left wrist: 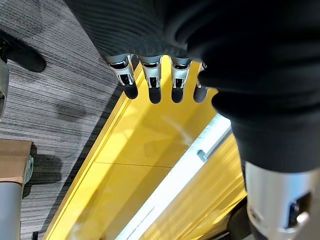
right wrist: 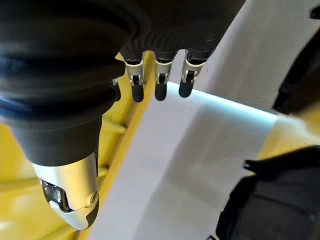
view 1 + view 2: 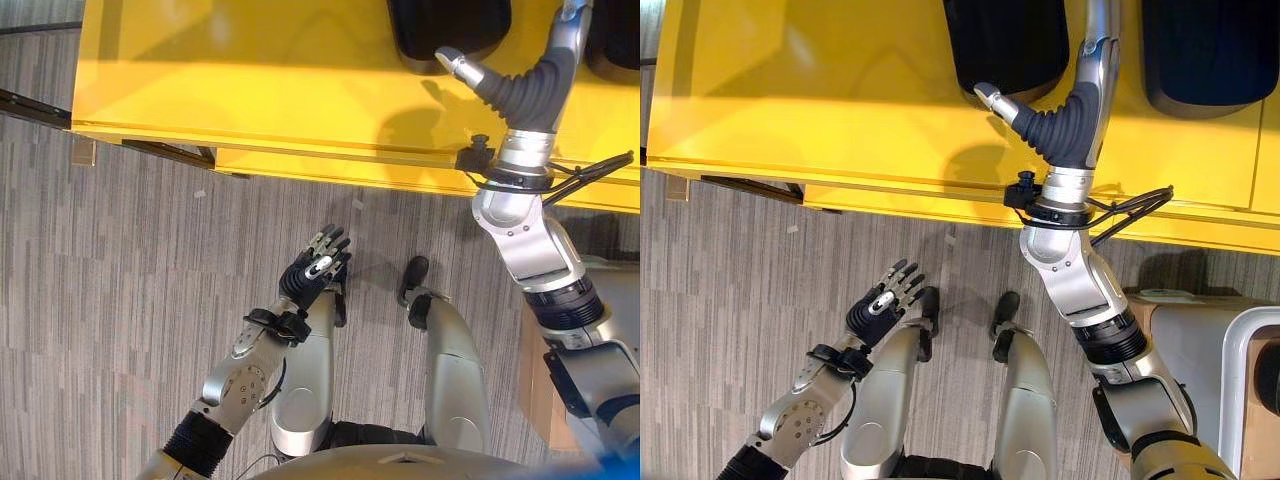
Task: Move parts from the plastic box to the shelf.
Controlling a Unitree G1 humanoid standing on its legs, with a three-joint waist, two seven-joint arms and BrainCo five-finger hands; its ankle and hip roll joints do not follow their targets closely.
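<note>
A yellow shelf (image 3: 250, 90) spans the far side, seen from above. Two black parts lie on it, one (image 3: 1005, 40) left of my right hand and one (image 3: 1210, 50) right of it. My right hand (image 3: 1070, 120) reaches out over the shelf between them, thumb out to the side, fingers (image 2: 157, 75) straight and holding nothing. A black part (image 2: 270, 200) shows close beside it in the right wrist view. My left hand (image 3: 318, 265) hangs low over the carpet, short of the shelf, fingers (image 1: 150, 85) straight and empty. The pale rim of a box (image 3: 1250, 340) shows at my lower right.
The shelf's front edge (image 3: 890, 190) runs across just before my legs. Grey striped carpet (image 3: 120, 300) covers the floor on the left. A brown stand (image 3: 535, 390) is at my right side under the box. Dark shelf feet (image 3: 30, 105) stick out at the far left.
</note>
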